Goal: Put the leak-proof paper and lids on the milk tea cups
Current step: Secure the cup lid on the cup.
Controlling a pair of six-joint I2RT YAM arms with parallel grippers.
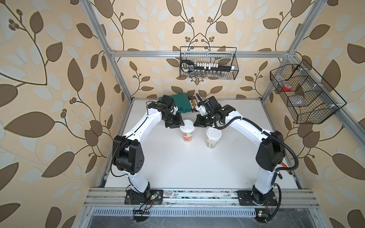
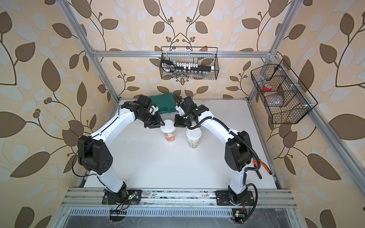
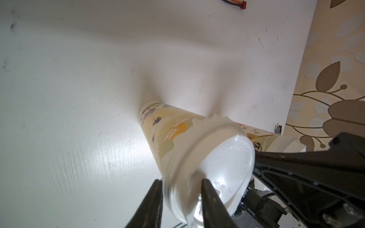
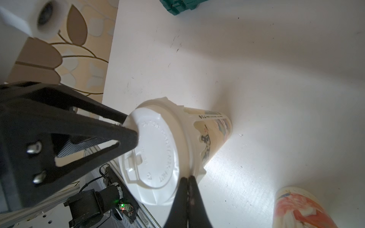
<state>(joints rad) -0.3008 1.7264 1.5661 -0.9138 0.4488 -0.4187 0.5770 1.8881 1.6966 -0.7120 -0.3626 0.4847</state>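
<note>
1. Watching from beside the bench (image 1: 177,167): both milk tea cups stand upright around the middle. The red-orange cup (image 1: 186,136) is toward the left arm. The green-beige cup (image 1: 212,140) is just beside it toward the right arm, not touching. Each is capped in white.
2. The leak-proof paper (image 3: 214,120) for the red-orange cup already lies across its mouth, sandwiched under the lid (image 4: 156,150). Only a crinkly frill pokes out below the lid's skirt.
3. The left claw (image 3: 180,181) is partly closed and pinching the lid's rim, with one finger on the lid's top and the other outside the skirt.
4. The right claw (image 4: 187,180) has its fingers pressed tight together, tips right at the frill on the opposite side of the cup. I can't tell whether a sliver of film is caught between them.
5. Here's what the next move hangs on, imo. The cup's long axis is vertical and the film sits flat across the top. The two claws come in at rim height from opposite sides, each about as close as the other. Any tug would go sideways near the top of a tall cup, so tipping looks like the risk.
6. On the green-beige cup I can't make out whether any film sits under its cap. The right arm is the nearer one to it.
</note>
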